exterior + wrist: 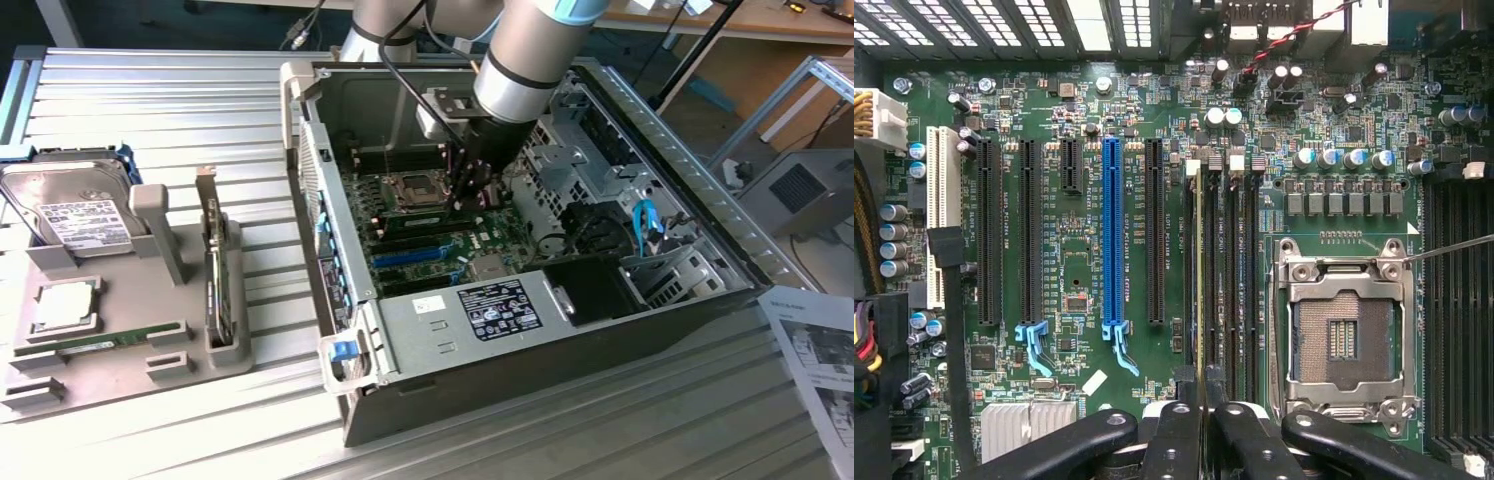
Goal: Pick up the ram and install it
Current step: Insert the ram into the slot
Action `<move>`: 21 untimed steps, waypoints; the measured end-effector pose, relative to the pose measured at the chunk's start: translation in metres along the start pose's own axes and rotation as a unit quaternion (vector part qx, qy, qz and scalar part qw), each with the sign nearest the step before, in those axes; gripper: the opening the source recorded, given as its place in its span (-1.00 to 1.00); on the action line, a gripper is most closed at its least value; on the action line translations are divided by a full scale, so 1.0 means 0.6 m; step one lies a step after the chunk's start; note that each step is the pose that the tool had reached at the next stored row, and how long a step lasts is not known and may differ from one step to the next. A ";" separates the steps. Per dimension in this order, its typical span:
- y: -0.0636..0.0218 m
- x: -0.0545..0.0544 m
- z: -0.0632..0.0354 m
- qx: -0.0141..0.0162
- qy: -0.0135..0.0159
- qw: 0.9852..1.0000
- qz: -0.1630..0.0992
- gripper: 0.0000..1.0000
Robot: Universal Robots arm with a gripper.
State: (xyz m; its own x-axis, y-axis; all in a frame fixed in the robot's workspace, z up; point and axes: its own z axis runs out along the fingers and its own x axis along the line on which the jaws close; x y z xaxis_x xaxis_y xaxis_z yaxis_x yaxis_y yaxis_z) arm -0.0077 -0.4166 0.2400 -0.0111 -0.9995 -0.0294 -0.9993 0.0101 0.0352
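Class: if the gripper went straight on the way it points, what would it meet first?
Likely the long black memory slots on the green motherboard, beside the silver processor socket; the thin green ram stick in the gripper would touch first. The gap between them is unclear.

Bright white light lies on the ribbed metal table (pixel 160 100), and the near part of it, at the exterior view's left, is washed out by strong glare. The open computer case (pixel 667 150) is much darker inside, where the robot arm (pixel 534 60) throws its shadow over the boards under it; the near outer wall of the case is almost black. From the wrist camera the motherboard (pixel 1154 110) is lit evenly and its colours are clear, but the vent grille (pixel 1089 20) in the case wall burns out to pure white. The metal frame of the processor socket (pixel 1344 275) gives small reflections, the ram (pixel 1200 270) shows as a pale thin edge, and the gripper (pixel 1200 420), closed on it, is a black shape with a dull sheen.
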 end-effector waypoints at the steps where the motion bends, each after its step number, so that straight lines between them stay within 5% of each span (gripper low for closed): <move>1: 0.000 0.000 0.000 0.000 0.000 1.000 0.000 -0.76; 21: 0.000 0.000 0.005 0.000 0.000 1.000 -0.001 -0.76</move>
State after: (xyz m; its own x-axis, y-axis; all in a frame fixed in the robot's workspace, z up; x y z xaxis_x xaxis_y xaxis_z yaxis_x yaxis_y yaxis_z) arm -0.0077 -0.4165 0.2369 -0.0090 -0.9995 -0.0294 -0.9993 0.0080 0.0352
